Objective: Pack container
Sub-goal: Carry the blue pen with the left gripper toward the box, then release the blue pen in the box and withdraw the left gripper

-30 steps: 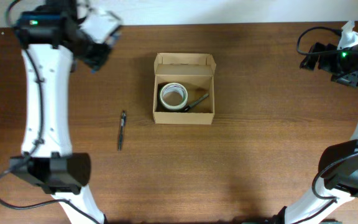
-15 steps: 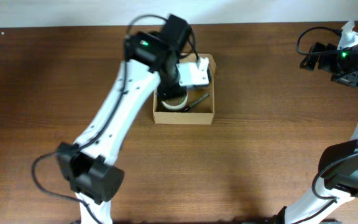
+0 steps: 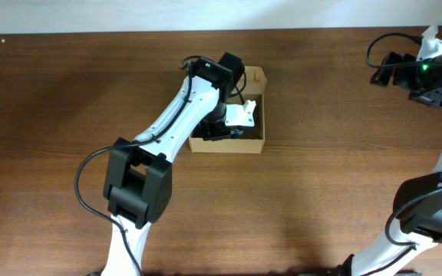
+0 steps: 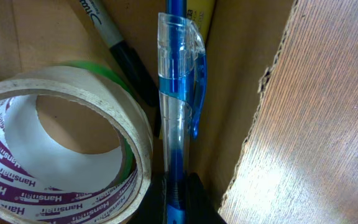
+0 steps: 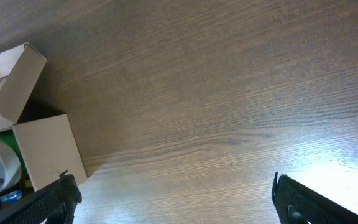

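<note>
Though hidden overhead, pen (image 4: 178, 118) inside container (image 4: 236, 62)

- The container (image 3: 244, 144) is a small rectangular box of plain, unmarked tan cardboard
- It sits upright on the counter (image 3: 344, 192), toward the counter's far edge and about midway along its width
- Its hinged flap lid is open, folded back on the side nearest the counter's far edge
- Inside lie a tape roll (image 4: 114, 112), a black marker (image 4: 126, 62) and a blue pen (image 4: 178, 93), the pen close along one cardboard wall
</note>
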